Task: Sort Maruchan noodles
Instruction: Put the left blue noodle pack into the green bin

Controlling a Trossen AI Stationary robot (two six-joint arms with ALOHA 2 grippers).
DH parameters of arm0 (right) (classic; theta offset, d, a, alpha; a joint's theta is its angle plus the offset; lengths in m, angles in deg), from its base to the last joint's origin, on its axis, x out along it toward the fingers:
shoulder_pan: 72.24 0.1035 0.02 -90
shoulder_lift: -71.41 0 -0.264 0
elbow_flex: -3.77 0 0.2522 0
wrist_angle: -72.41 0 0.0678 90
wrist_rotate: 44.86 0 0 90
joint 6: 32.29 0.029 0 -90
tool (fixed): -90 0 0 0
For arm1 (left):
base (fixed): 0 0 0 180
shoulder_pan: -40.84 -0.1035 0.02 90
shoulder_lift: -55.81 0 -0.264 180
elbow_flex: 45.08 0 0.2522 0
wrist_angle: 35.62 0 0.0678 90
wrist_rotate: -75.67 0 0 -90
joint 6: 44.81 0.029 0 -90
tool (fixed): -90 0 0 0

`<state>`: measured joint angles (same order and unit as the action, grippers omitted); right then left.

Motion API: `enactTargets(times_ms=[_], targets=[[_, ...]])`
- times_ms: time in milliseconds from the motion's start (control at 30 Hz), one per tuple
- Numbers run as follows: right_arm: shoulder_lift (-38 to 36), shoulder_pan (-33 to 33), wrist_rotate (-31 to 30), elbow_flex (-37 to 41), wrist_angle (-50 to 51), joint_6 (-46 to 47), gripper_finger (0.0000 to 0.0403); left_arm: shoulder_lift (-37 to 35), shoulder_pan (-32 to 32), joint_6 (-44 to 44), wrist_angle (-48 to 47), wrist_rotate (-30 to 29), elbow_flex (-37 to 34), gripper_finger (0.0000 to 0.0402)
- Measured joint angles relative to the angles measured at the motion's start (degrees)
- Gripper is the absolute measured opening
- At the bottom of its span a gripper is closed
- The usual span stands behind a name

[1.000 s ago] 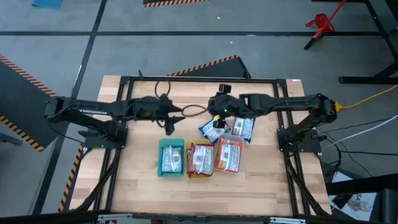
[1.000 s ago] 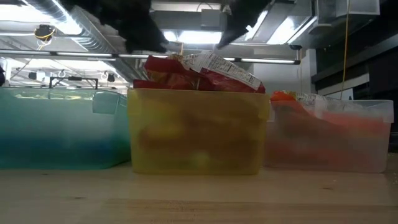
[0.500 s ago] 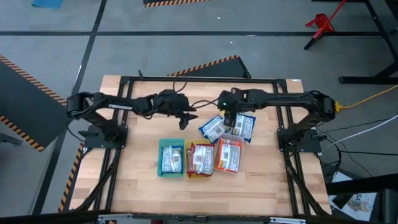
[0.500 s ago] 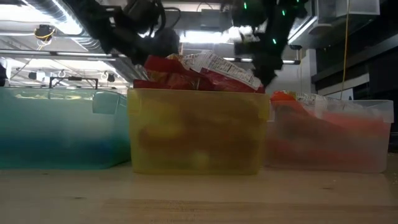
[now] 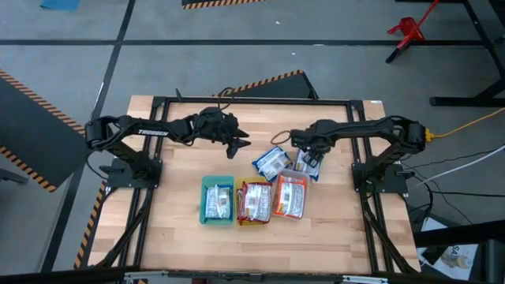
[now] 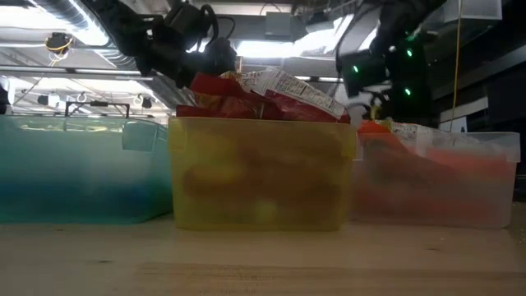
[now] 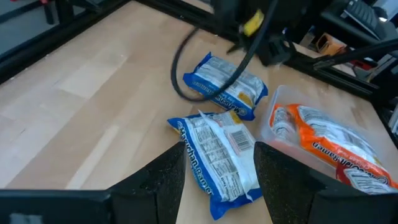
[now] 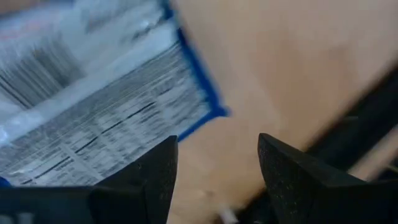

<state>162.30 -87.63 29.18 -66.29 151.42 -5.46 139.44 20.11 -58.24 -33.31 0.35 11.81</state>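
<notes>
Two blue-and-white noodle packets lie flat on the table behind the trays, one [image 5: 271,164] on the left and one [image 5: 312,166] on the right. Further packets lie in the green tray [image 5: 203,207], the yellow tray [image 5: 254,222] and the clear tray [image 5: 289,214]. My left gripper [image 5: 237,144] is open, above and left of the left blue packet [image 7: 217,165], which shows between its fingers. My right gripper [image 5: 304,154] is open above the right blue packet [image 8: 93,118], near its edge. Neither gripper holds anything.
The three trays stand side by side near the table's middle; red packets [image 6: 263,92] stick up out of the yellow tray [image 6: 263,173]. An orange packet [image 7: 329,140] lies in the clear tray. A black frame [image 5: 252,100] runs round the table. Bare wood lies toward the near edge.
My left gripper has moved toward the table's right and far edge, closer to the left blue packet. My right gripper has moved toward the right edge, from over the left blue packet to over the right one. No packet has moved.
</notes>
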Motion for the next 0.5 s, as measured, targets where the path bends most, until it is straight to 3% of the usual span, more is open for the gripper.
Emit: enactTargets(times_ms=[233, 500], targets=[[-0.3, 0.0, 9.1, 6.9, -8.9, -0.1, 0.0209, 0.0, 0.0, -0.1, 0.0, 2.0, 0.0, 0.0183], [0.1, 0.0, 14.5, 3.6, -20.4, -5.1, 0.0209, 0.0, 0.0, -0.1, 0.0, 1.1, 0.0, 0.0183]])
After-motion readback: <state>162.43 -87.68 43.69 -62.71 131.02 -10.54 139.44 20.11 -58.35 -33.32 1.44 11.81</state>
